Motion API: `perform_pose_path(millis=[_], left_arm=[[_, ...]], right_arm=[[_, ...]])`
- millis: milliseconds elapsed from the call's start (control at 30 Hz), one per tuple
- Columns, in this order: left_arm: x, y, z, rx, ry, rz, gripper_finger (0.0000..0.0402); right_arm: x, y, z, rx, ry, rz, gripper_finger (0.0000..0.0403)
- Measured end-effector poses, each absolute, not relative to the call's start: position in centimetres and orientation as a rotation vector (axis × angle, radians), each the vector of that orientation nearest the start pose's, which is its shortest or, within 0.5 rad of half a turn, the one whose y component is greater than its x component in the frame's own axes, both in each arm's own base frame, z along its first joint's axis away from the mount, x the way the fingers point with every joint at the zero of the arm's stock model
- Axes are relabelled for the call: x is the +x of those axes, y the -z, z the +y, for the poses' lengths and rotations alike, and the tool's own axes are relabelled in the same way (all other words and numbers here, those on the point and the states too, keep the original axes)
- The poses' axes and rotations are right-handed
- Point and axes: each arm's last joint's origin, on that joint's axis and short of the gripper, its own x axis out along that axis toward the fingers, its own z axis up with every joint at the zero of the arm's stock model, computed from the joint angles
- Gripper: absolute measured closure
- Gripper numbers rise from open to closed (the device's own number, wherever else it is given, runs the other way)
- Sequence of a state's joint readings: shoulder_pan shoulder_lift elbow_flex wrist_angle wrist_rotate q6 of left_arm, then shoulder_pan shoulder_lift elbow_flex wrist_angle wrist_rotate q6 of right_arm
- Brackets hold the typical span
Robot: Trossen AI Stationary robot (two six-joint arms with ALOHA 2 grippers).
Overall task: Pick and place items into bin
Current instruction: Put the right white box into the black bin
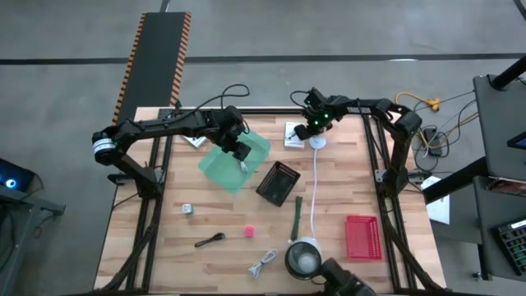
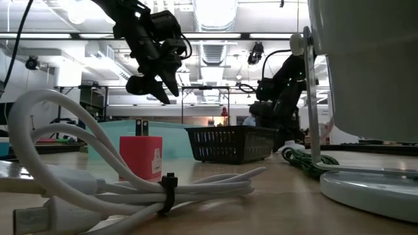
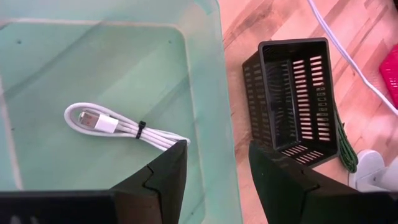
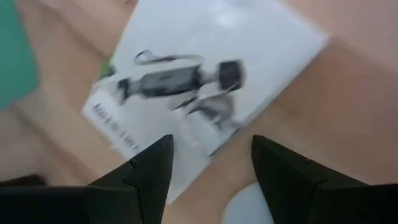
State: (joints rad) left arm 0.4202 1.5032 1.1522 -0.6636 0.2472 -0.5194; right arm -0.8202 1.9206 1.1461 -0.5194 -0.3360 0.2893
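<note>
Wooden counter (image 1: 230,226) with a translucent green bin (image 1: 234,164).
Left end effector (image 3: 217,165), fingers apart and empty, hovers over the bin's coiled white cable (image 3: 118,126); right end effector (image 4: 211,165), wide, hovers over 1 printed card (image 4: 205,87).

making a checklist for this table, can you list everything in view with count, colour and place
bin: one, translucent green, centre-left of the table
coiled cable in the bin: one, white
coiled cable on the table: one, silver-white, near edge
black basket: one, right of the bin
red basket: one, right side
printed card: one, white, far side, under the right gripper
second card: one, white, far-left, partly hidden by the left arm
green cord: one, dark, centre
pink cube: one, centre
brown utensil: one, near-left
white-and-blue cube: one, small, left
white desk lamp: one, near edge
white cord with puck: one, running far to near
left gripper: open, over the bin
right gripper: open, over the card
</note>
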Motion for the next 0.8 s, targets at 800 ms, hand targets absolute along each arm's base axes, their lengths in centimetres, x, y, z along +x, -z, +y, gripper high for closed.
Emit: perform_pose_path(millis=[800], left_arm=[[28.00,-25.77,11.72,-0.810,-0.406,0.910,0.0246]], right_arm=[[24.55,-13.11,-25.75,0.911,0.580,1.027,0.0260]])
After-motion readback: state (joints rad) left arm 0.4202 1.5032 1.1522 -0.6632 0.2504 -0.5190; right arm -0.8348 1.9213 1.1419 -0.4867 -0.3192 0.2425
